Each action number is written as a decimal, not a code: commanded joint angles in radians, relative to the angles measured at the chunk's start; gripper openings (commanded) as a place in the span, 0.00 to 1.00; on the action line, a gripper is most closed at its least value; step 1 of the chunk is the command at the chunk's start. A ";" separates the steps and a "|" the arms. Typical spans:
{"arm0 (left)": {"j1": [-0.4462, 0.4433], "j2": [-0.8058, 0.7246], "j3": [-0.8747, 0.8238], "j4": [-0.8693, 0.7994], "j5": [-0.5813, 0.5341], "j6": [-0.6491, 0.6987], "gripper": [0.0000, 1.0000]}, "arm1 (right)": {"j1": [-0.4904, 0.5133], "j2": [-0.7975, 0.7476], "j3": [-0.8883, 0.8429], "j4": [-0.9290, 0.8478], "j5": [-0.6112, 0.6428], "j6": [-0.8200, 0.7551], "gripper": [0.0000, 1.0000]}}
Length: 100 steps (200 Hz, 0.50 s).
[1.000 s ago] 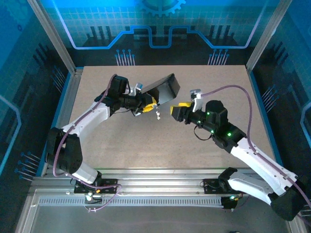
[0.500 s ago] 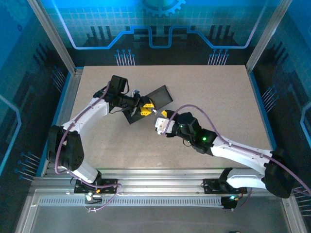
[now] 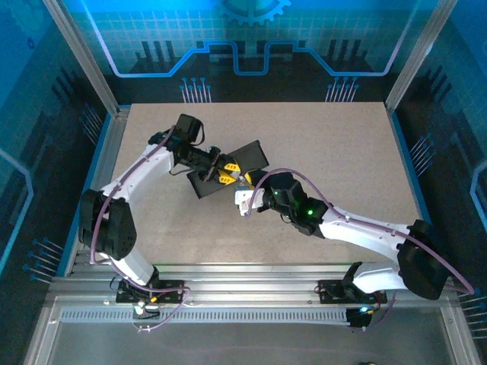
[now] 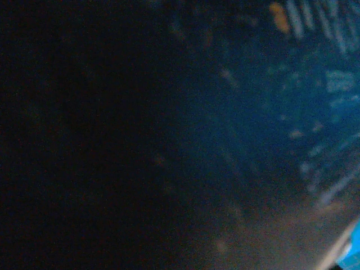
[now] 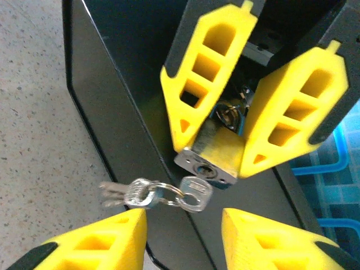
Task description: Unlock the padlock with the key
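the key (image 5: 197, 194) hangs at the silver underside of the padlock (image 5: 209, 167), its bow just below the keyhole and a ring of spare keys (image 5: 132, 194) trailing to one side. it looks seated in the keyhole, though the angle leaves that unsure. the padlock's brass body is pinched between the left arm's fingers (image 5: 205, 67), close in front of a dark box (image 3: 251, 154) on the worktop (image 3: 342, 137). the right arm's fingers (image 5: 95, 244) stand spread on either side of the key and ring, touching neither. so the lock is presented and the key is at its mouth, but not gripped. left to do, by this reading: close on the bow, turn it, free the shackle.
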 commanded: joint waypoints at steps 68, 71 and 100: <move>0.005 0.038 0.053 -0.082 0.041 0.025 0.00 | -0.028 0.035 0.074 -0.040 -0.074 -0.052 0.37; 0.005 0.039 0.053 -0.081 0.043 0.025 0.00 | -0.029 0.032 0.074 -0.043 -0.076 -0.051 0.37; 0.004 0.039 0.050 -0.075 0.048 0.020 0.00 | -0.040 0.026 0.077 -0.079 -0.081 -0.053 0.37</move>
